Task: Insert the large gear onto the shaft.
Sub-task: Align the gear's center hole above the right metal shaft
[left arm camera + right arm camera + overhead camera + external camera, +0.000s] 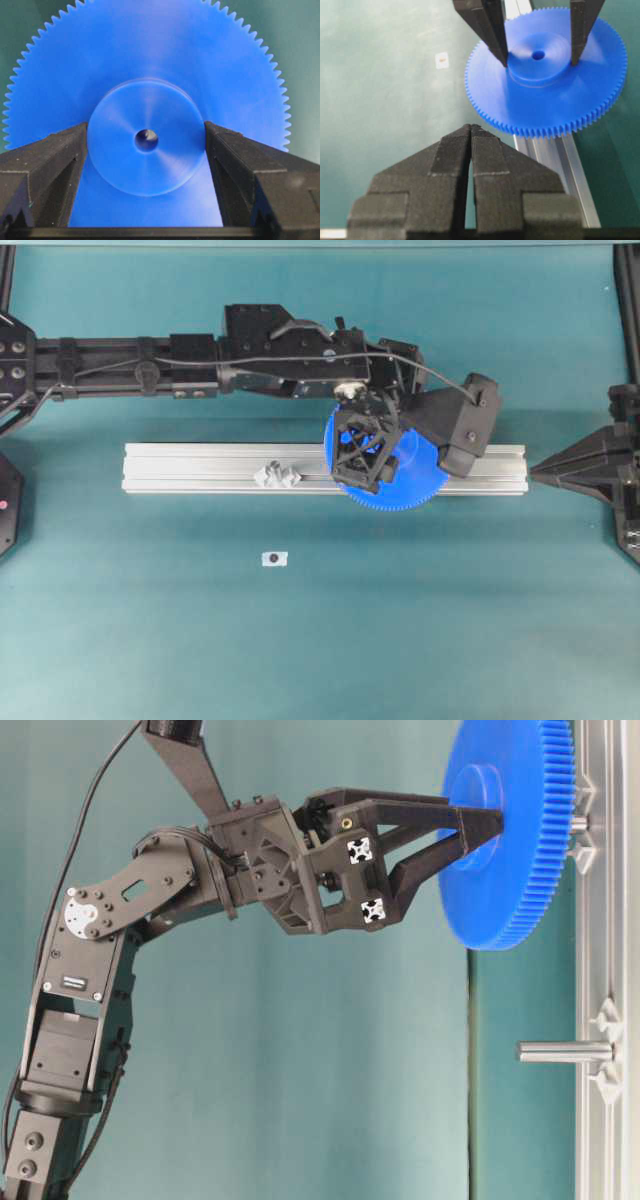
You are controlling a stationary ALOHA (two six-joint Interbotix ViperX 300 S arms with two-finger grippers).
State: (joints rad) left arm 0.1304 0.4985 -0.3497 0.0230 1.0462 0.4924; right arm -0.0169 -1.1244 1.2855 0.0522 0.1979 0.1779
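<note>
One rail (200,468) of ribbed aluminium lies across the teal table (150,640), w/ two clear faceted mounts on it, each carrying one pin. In the overhead view, left to right: 1 left arm (120,365) stretches in from the left edge along the far side of the rail; 1 clear mount (277,476) sits on the rail left of centre; 1 small white tag (274,558) w/ a dark dot lies on the table nearer the camera, apart from the rail; then the large gear (410,485), only 1, bright blue, over the rail's right part; and 1 right gripper (545,472) points in from the right edge, its tips just off the rail's end. The left gripper (146,137) pinches the gear's raised hub, 1 finger on each side, 2 fingers (50,165) in all, spread wide but pressed to the hub wall; the bore shows dark betw. them. In the table-level view the gear (510,830) is at the upper pin (580,822), whose shank shows just past the toothed rim; can't tell whether the pin is in the bore. The other pin stands bare on its own mount, well apart from the gear. In the right wrist view the right claw's 2 fingers are pressed together, holding nothing.
</note>
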